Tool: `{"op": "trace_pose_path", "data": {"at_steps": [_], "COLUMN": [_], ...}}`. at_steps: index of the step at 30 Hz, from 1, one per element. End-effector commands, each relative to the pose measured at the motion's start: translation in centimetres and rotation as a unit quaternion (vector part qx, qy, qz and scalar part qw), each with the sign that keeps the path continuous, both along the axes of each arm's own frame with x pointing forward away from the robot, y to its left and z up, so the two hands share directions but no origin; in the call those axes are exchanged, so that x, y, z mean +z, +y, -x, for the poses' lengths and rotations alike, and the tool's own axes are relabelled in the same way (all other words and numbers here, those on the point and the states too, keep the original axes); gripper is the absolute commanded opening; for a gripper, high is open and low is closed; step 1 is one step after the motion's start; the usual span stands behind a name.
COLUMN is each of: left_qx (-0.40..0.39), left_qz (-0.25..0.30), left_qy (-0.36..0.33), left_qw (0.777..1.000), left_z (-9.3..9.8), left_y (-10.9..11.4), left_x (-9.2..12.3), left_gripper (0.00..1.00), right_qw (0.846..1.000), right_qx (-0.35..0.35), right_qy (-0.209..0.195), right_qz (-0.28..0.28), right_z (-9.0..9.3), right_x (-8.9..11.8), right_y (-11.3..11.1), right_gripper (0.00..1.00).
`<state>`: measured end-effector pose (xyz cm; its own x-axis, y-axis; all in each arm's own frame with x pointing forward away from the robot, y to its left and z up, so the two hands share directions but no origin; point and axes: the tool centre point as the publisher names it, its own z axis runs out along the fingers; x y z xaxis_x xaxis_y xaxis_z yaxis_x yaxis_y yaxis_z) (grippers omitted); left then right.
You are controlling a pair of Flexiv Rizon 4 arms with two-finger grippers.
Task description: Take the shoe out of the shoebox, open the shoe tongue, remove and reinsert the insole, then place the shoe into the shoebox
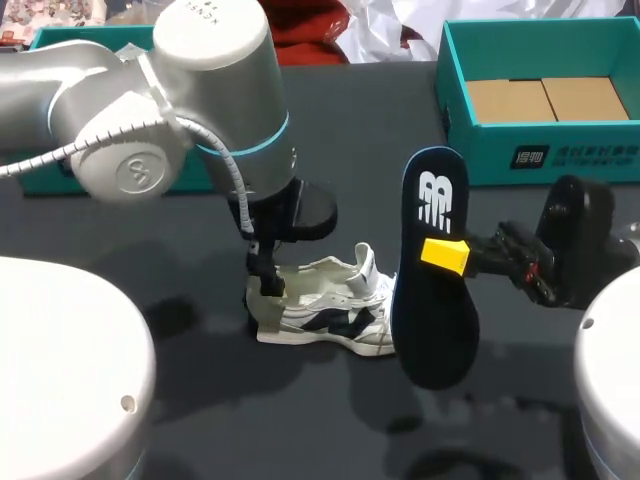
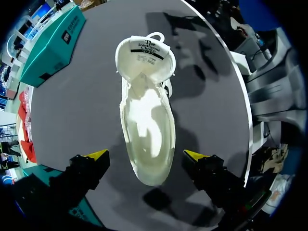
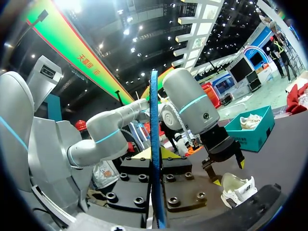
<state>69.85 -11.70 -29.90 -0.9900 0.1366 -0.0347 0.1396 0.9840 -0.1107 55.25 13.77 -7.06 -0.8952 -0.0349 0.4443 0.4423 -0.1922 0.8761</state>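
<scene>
Pinching the dark blue insole (image 1: 435, 270) in the right gripper (image 1: 445, 253), fingers pressed against its two faces near the middle, one yellow tip flat on the printed side. Holds it on edge above the bench (image 1: 200, 400), narrower printed end up and wider end down, right beside the toe of the shoe (image 1: 325, 315); cannot tell whether touching it. Shows in the right wrist view as a thin blue strip standing straight up between the yellow tips. Comes in with the right arm (image 1: 585, 250) from the right edge of the bench.

Has the shoe standing on its sole near the middle of the bench, white with dark side markings, toe toward the right edge, heel toward the left edge, tongue lifted up and forward so the mouth gapes. Hangs the left gripper (image 2: 145, 155) over the heel end, fingers spread wide, one yellow tip to each side, dark bench showing between each tip and the shoe in the left wrist view. Looks straight down there into the pale inside of the shoe, labelled tongue folded away at the far end.

Has the open teal shoebox (image 1: 480, 160) at the far right corner of the bench, brown card on its floor, well apart from the shoe. Has a second teal box (image 1: 70, 40) along the far left edge, mostly hidden behind the left arm (image 1: 215, 80)
</scene>
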Motion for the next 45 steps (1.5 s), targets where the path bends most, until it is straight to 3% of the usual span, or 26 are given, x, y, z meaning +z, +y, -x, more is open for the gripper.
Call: {"op": "trace_pose_path", "data": {"at_steps": [1,12,29,36,38,45], "left_qx": [0.002,0.003,0.018,0.018,0.02,0.021], "left_qz": [-0.015,-0.015,-0.026,-0.026,-0.026,-0.026], "left_qy": [0.013,-0.005,-0.004,0.005,0.008,0.017], "left_qw": [1.0,1.0,0.999,0.999,0.999,0.999], "left_z": [-1.3,-1.5,-3.6,-3.4,-3.4,-3.1], "left_y": [-1.2,-2.3,-5.4,-5.3,-5.1,-4.9], "left_x": [-0.4,-1.1,-5.0,-6.4,-6.6,-7.3], "left_gripper": [1.0,1.0,1.0,0.76,0.64,0.62], "right_qw": [1.0,1.0,1.0,1.0,1.0,1.0], "right_qx": [-0.003,-0.003,-0.003,-0.003,-0.003,-0.003], "right_qy": [0.001,0.001,0.001,0.001,0.001,0.001], "right_qz": [0.001,0.001,0.001,0.001,0.001,0.001], "right_z": [0.4,0.4,0.4,0.4,0.4,0.4], "right_x": [0.1,0.1,0.1,0.1,0.1,0.1], "right_y": [0.0,0.0,0.0,0.0,0.0,0.0], "right_gripper": [0.0,0.0,0.0,0.0,0.0,0.0]}}
